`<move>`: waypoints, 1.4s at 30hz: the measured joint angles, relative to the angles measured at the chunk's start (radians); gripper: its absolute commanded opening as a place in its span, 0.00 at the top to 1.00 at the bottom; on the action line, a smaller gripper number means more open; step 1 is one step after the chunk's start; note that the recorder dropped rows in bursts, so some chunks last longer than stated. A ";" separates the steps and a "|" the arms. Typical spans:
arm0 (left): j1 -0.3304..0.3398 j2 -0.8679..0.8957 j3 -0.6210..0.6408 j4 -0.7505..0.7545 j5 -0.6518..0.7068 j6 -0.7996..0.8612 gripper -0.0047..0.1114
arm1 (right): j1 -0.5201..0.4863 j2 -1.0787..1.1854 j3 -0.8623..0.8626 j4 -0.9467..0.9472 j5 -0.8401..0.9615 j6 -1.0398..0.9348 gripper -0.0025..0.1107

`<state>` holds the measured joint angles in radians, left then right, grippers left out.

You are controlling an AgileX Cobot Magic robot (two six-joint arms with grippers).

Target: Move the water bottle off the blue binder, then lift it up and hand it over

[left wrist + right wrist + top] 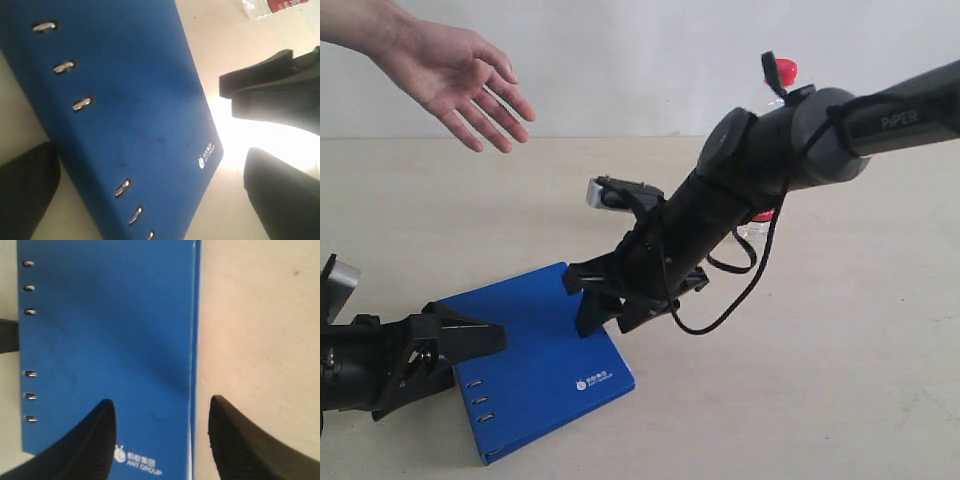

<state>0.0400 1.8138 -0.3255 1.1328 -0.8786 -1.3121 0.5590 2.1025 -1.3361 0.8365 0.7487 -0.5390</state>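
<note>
Though parted astride the long edge of the blue binder (100,330) and gripping nothing, needed right claw (161,400) sunk lower before clenching; found left claw (150,155) gaping, empty.

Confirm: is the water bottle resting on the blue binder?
No, the water bottle stands upright on the table beyond the blue binder, whose cover is bare.

Soft even light — left-wrist glare, blur

We've got one binder (535,375) and one bottle (781,72), and we count six rings (30,311) in that binder. Then left gripper (470,358) and right gripper (610,318), that's two, plus one hand (460,75).
</note>
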 measured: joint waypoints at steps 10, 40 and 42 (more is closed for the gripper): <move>0.000 0.004 0.000 0.000 -0.003 0.000 0.15 | 0.012 0.059 -0.032 0.048 0.065 -0.028 0.54; 0.000 0.004 0.000 -0.003 -0.003 0.000 0.15 | 0.018 0.026 -0.150 0.112 0.231 -0.086 0.54; 0.000 0.004 0.000 -0.003 -0.003 0.000 0.15 | 0.018 0.026 -0.168 0.112 0.253 -0.082 0.54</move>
<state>0.0400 1.8177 -0.3255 1.1303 -0.8817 -1.3121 0.5773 2.1284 -1.5037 0.9481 1.0021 -0.6215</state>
